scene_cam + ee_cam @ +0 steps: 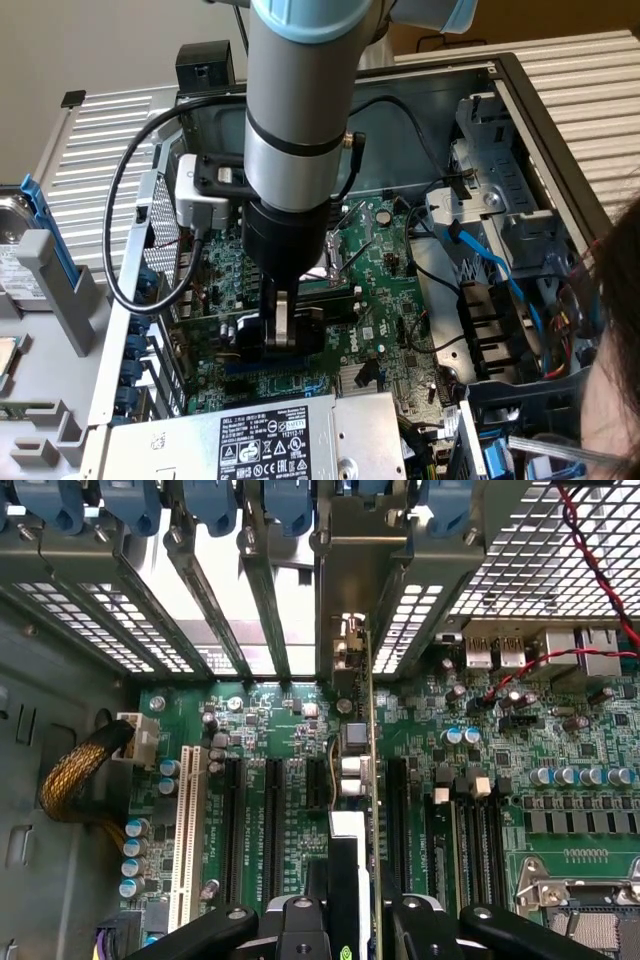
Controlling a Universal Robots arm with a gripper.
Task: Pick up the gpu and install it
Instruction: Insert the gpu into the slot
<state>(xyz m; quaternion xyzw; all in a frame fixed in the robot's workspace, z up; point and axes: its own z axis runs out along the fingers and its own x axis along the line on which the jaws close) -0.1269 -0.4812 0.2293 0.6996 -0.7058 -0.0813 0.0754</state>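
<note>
Gripper (352, 920) fingers (300, 925) pinch the gpu (366, 780) between them, card edge-on, upright, running forward from fingertips over motherboard (560, 770) slots toward case rear brackets (270, 610)

"dell" legible on white label (265, 443) of power supply (350, 430); rest of print too small.

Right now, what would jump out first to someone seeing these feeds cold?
The big grey arm plunging into the open computer case, its gripper clamped on the gpu, held edge-on over the green motherboard. Next, the row of blue slot latches along the case's rear wall.
</note>
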